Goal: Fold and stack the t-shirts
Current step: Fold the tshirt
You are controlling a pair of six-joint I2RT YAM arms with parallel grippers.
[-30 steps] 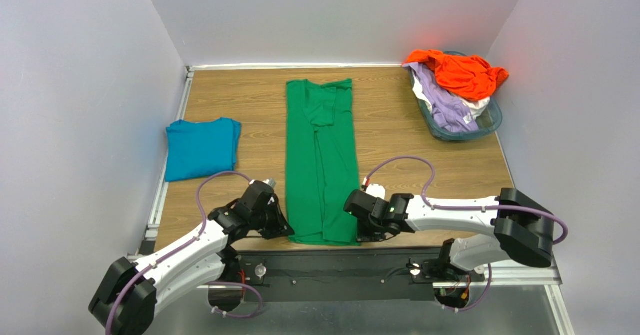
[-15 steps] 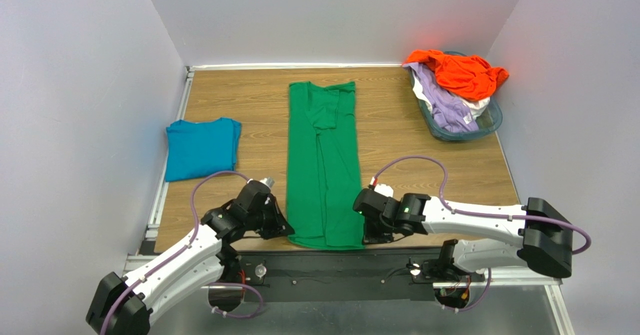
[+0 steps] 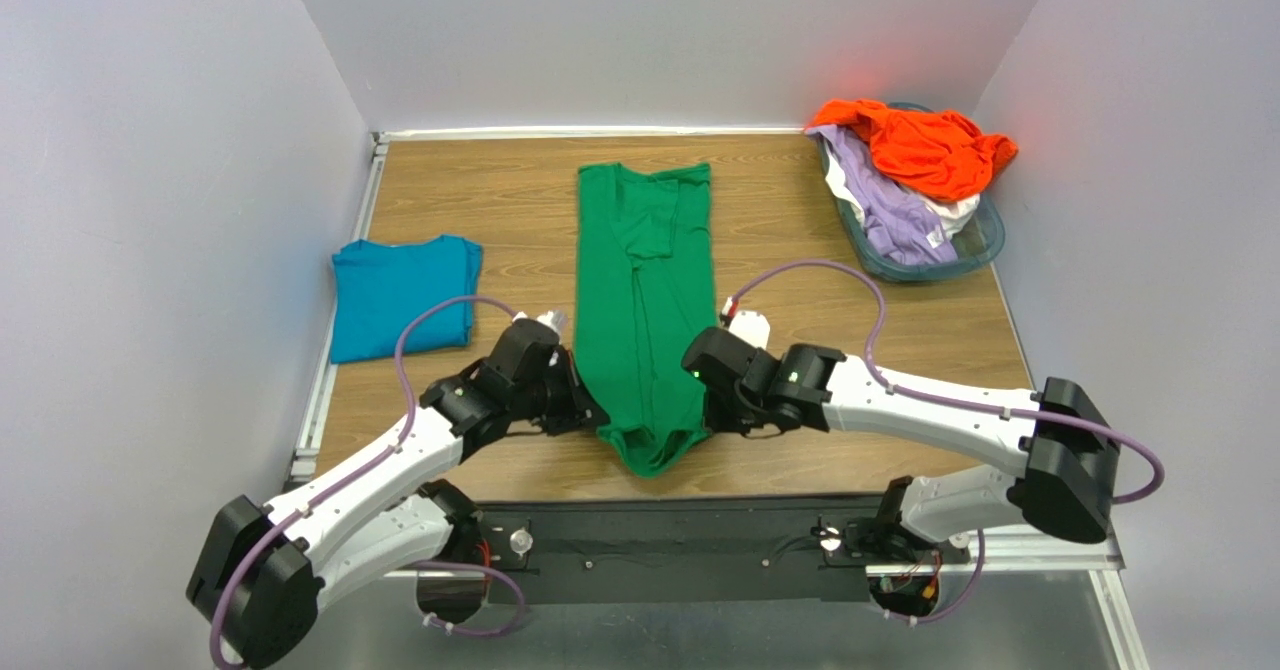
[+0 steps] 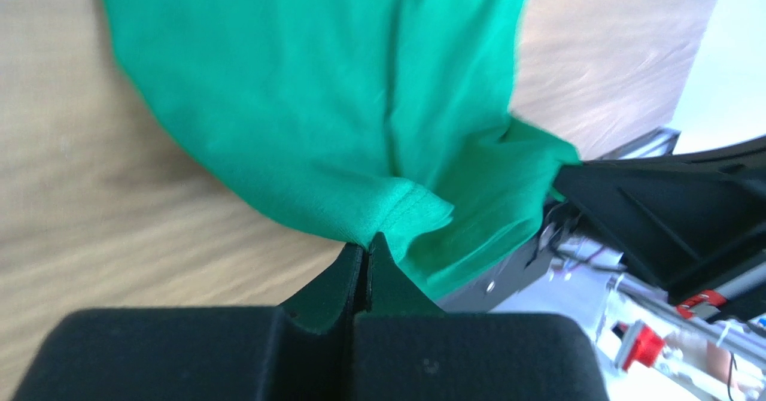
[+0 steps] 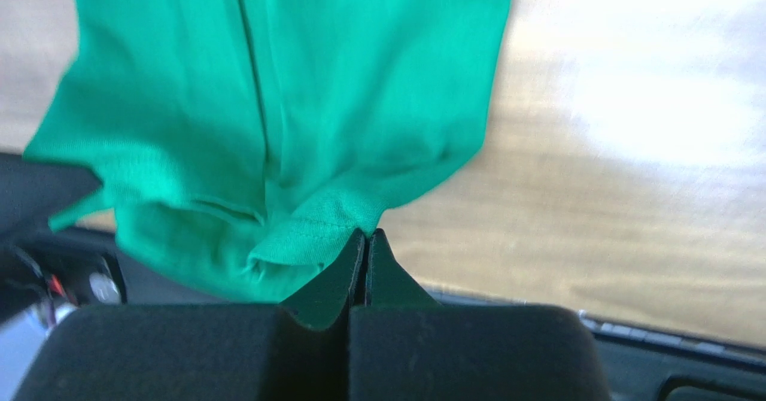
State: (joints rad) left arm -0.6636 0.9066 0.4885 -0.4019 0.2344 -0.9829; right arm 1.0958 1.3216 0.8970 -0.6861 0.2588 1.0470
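Green tee (image 3: pixel 646 280) hem lifted, sagging btwn L gripper (image 4: pixel 366 247), R gripper (image 5: pixel 364 238).

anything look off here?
Nothing serious. The near hem of the green shirt sags to a point between the left fingers and right fingers, both pinched shut on it, so the fold may land uneven. The orange shirt spills over the basket rim. The teal shirt lies folded flat.

Bright, even overhead view — wrist views blurred, glary.
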